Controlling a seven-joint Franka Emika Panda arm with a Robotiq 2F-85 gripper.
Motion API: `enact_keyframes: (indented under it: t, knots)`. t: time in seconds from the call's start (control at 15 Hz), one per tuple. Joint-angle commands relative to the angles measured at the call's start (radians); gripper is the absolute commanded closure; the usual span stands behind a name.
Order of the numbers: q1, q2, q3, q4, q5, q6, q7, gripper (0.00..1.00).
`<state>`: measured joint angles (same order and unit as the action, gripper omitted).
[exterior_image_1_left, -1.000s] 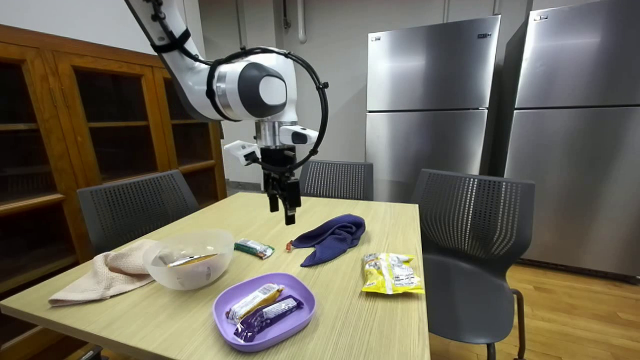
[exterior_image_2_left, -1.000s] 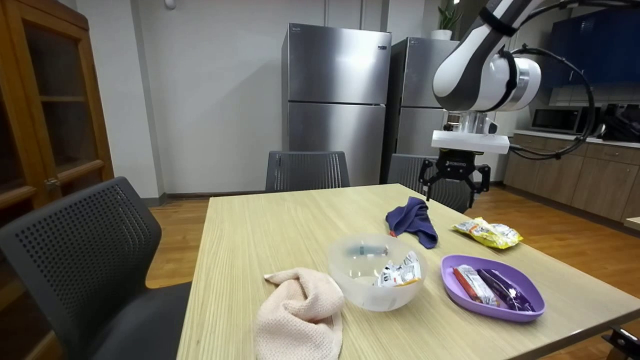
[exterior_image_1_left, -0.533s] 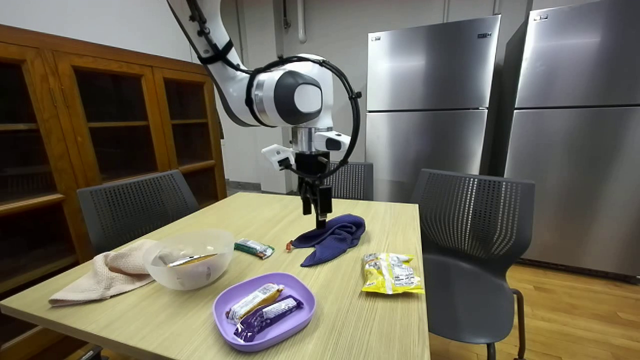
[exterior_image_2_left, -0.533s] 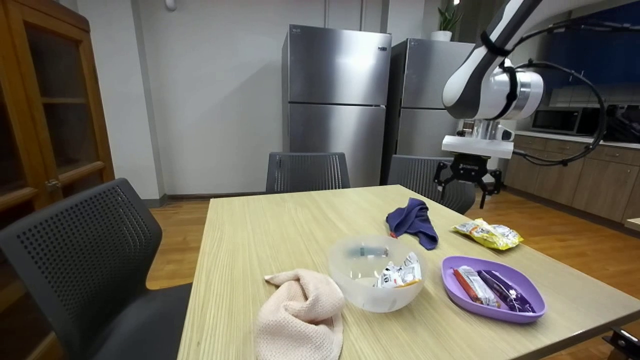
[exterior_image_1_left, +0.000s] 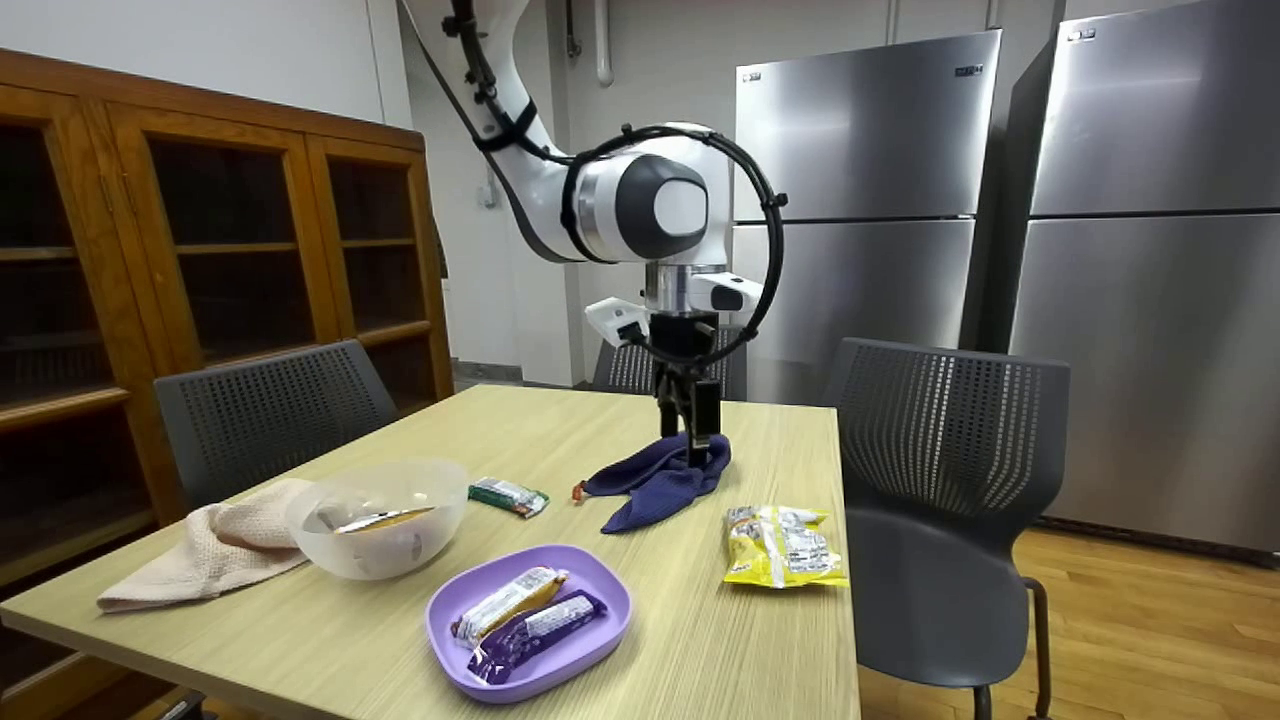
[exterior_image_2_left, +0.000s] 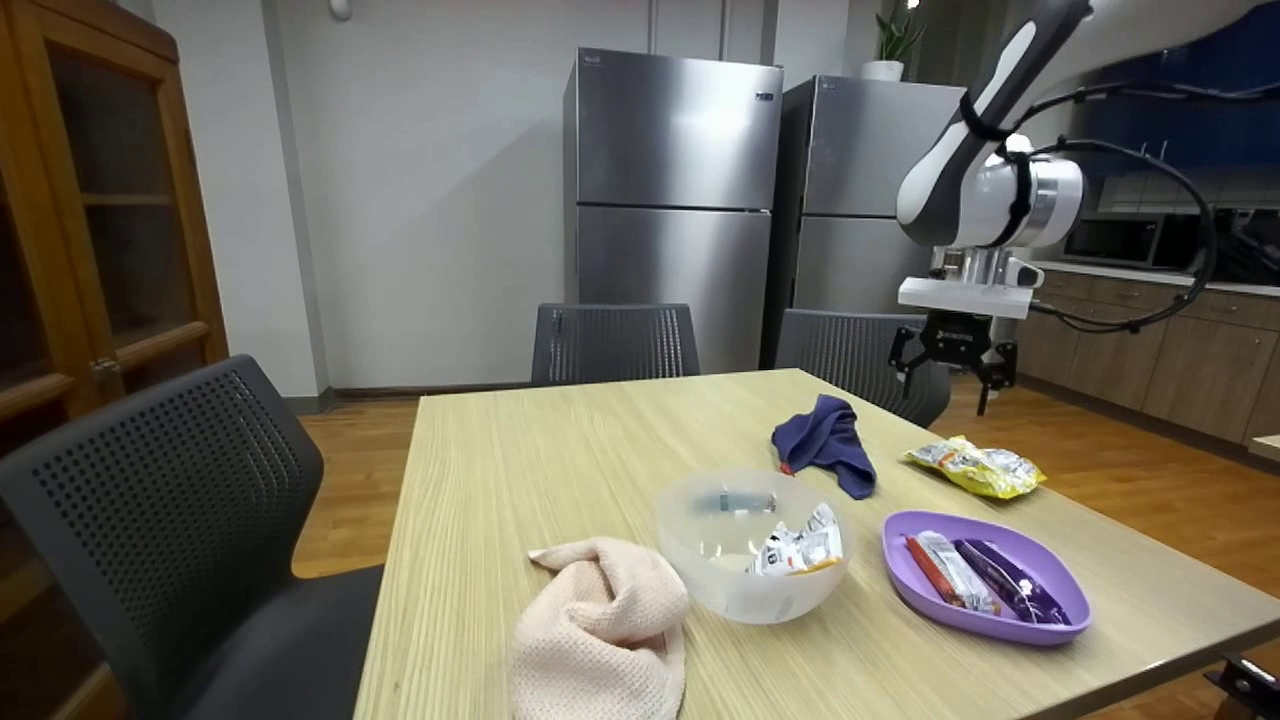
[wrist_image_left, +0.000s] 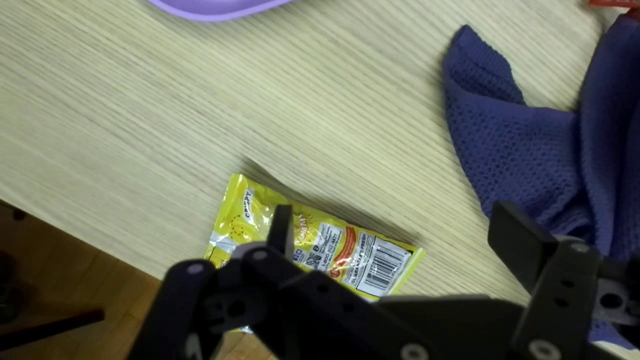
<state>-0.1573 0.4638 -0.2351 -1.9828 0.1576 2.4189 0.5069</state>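
Observation:
My gripper (wrist_image_left: 395, 231) stands open above the table, with nothing between its fingers. A yellow snack bag (wrist_image_left: 327, 240) lies flat below it in the wrist view, partly covered by the left finger and the linkage. To the right there, a crumpled navy cloth (wrist_image_left: 510, 155) lies behind the other finger. In an exterior view, the gripper (exterior_image_1_left: 684, 445) overlaps the cloth (exterior_image_1_left: 655, 495) in the picture, with the bag (exterior_image_1_left: 782, 548) nearer the camera. From another angle, the gripper (exterior_image_2_left: 943, 399) hangs above and apart from the bag (exterior_image_2_left: 978, 468). A small red wrapper (exterior_image_1_left: 578, 492) pokes out beside the cloth.
A purple plate (exterior_image_1_left: 600, 632) holds two wrapped bars. Beside it, a translucent bowl (exterior_image_1_left: 370, 550) contains a snack packet. A green-wrapped bar (exterior_image_1_left: 508, 496) and a pink cloth (exterior_image_1_left: 225, 550) lie on the table. Dark chairs (exterior_image_1_left: 950, 450) stand around its edges.
In an exterior view the arm has travelled right, from over the far table to the navy cloth, sinking slightly. The gripper has stayed open. The items on the table have not moved.

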Motion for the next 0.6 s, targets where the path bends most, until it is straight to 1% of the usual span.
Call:
enact_keyframes:
  t: [0.0, 0.53]
  knots:
    - [-0.01, 0.057, -0.025, 0.073, -0.008, -0.045, 0.014, 0.0]
    - [-0.018, 0.132, -0.053, 0.075, 0.013, -0.018, 0.042, 0.0]
